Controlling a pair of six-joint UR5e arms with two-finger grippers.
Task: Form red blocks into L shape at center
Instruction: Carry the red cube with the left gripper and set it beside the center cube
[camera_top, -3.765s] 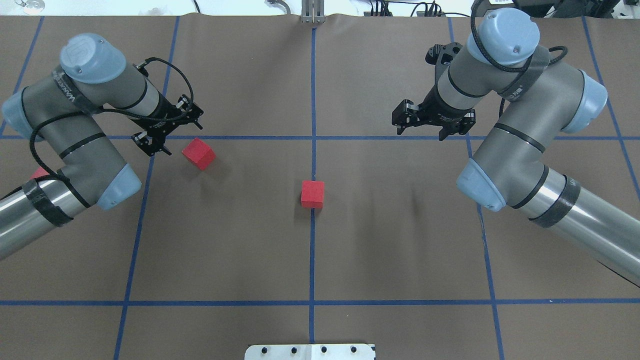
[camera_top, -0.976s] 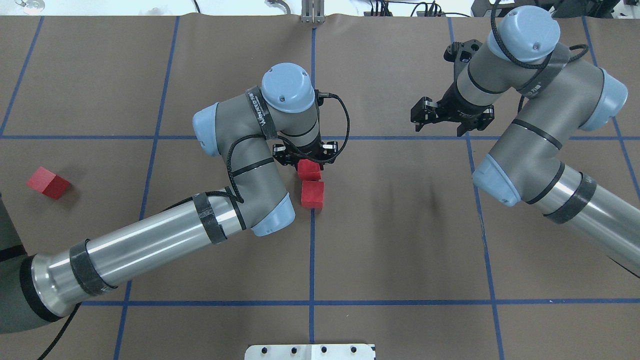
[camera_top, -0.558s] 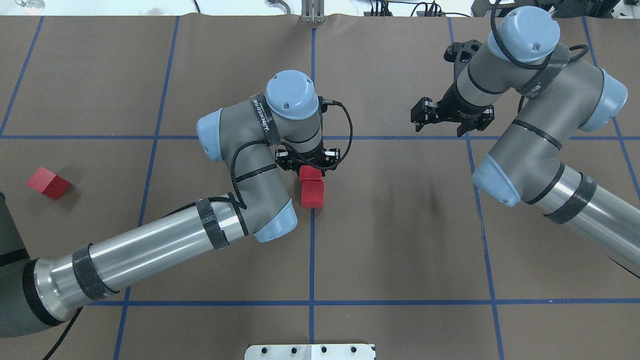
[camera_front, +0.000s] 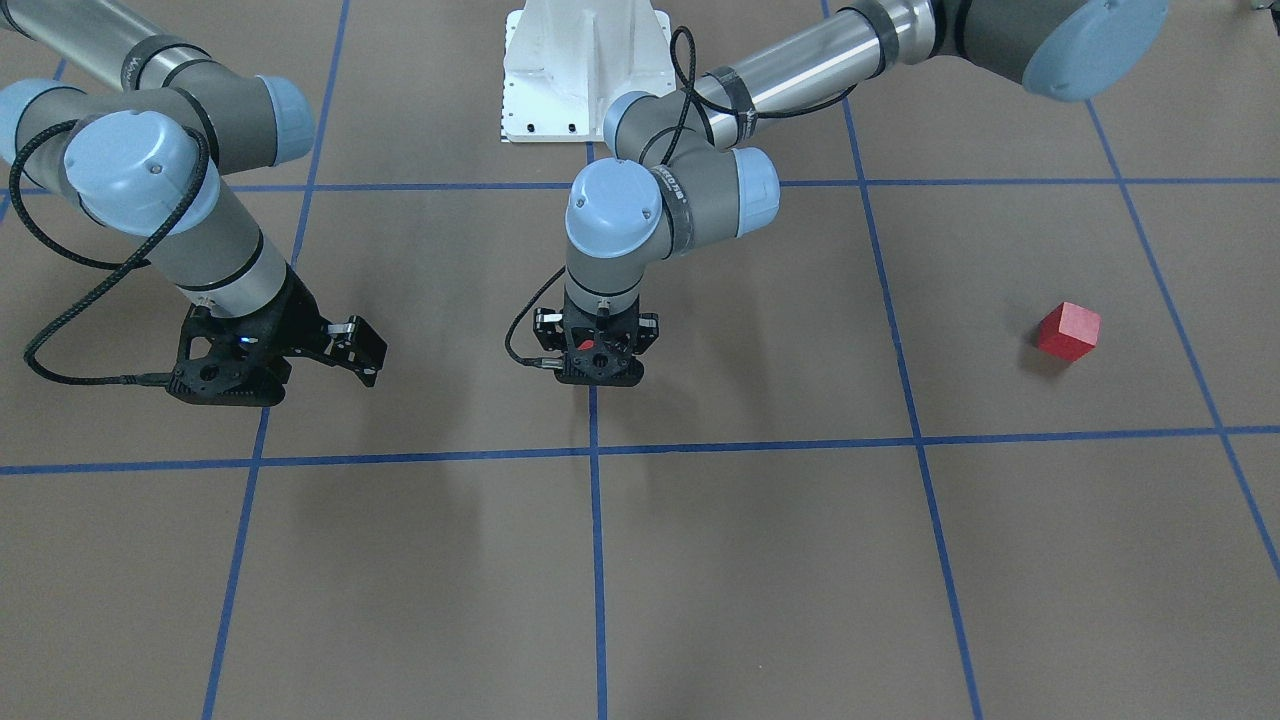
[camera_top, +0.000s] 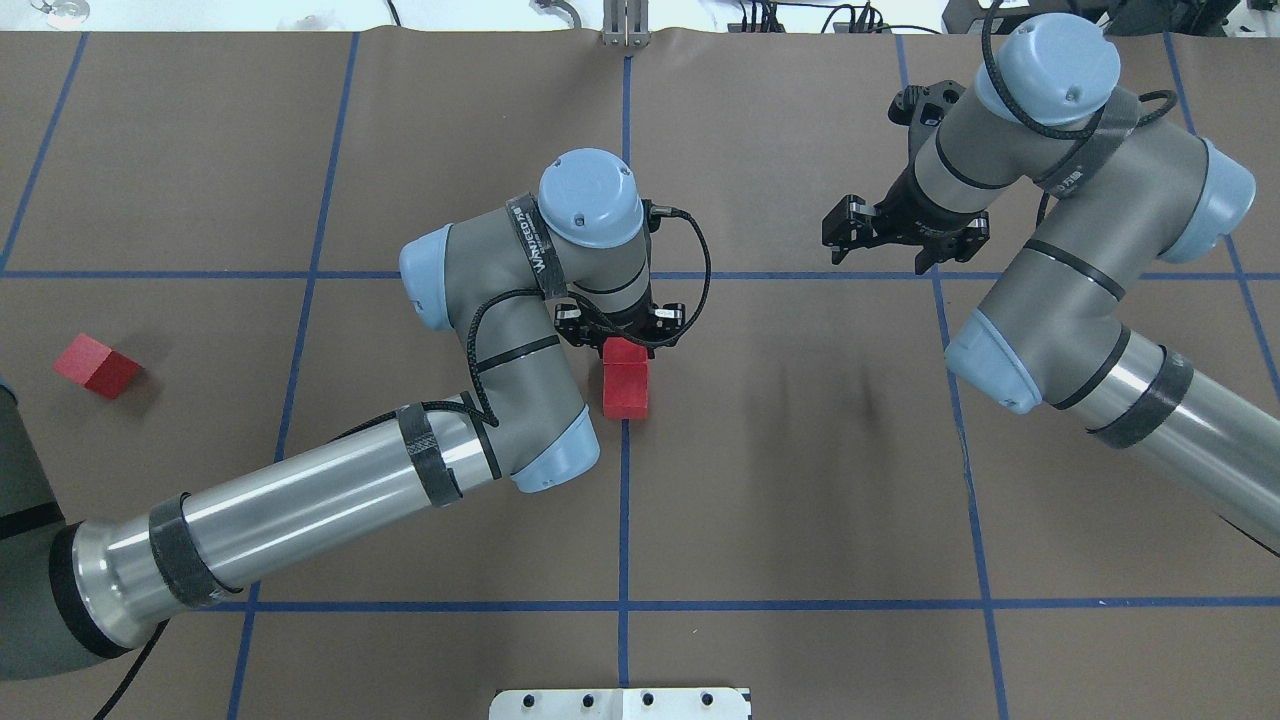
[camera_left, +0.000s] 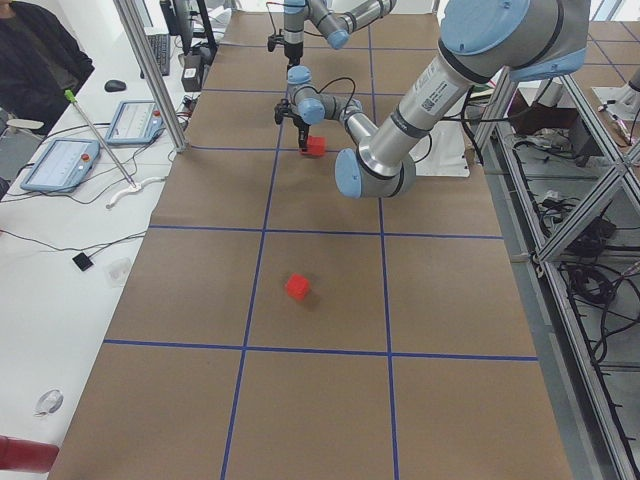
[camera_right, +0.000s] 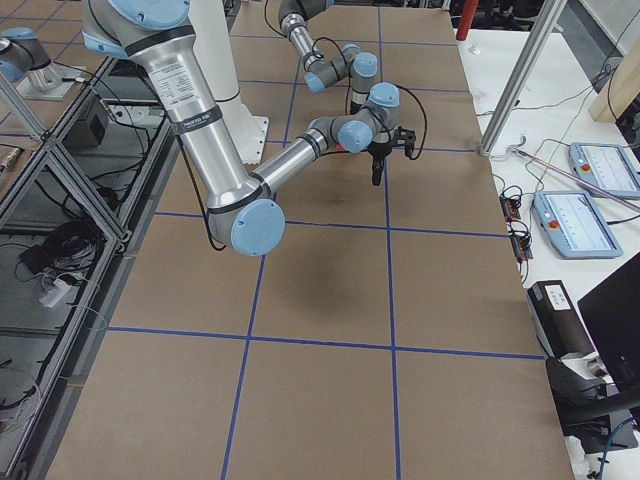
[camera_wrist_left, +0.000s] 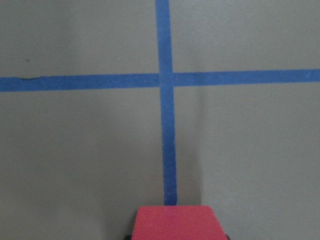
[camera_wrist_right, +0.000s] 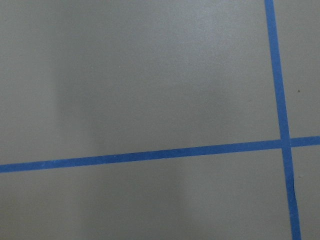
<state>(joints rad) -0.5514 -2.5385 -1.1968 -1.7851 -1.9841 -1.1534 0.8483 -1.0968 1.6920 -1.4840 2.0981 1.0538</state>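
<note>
Now | left claw (camera_top: 622, 343) clamps matte red cube (camera_top: 626, 353) | second cube (camera_top: 625, 392) touching

Brown blue-gridded table (camera_top: 800, 480), one red block (camera_top: 625, 392) on its centre line (camera_top: 623, 500), another (camera_top: 97, 365) well apart.

**Left arm** (camera_top: 300, 505): stretched in across the table, elbow bent, forearm folded toward the center tape line (camera_top: 624, 500), wrist pointing straight down.

**Left gripper** (camera_top: 622, 338): low on the line, fingers closed on a red block (camera_top: 624, 351).

**Right arm** (camera_top: 1060, 300): elbow raised and folded, well away from the line on its own side, wrist angled down toward the table.

**Right gripper** (camera_top: 878, 262): held above the table surface, fingers spread apart.
</note>
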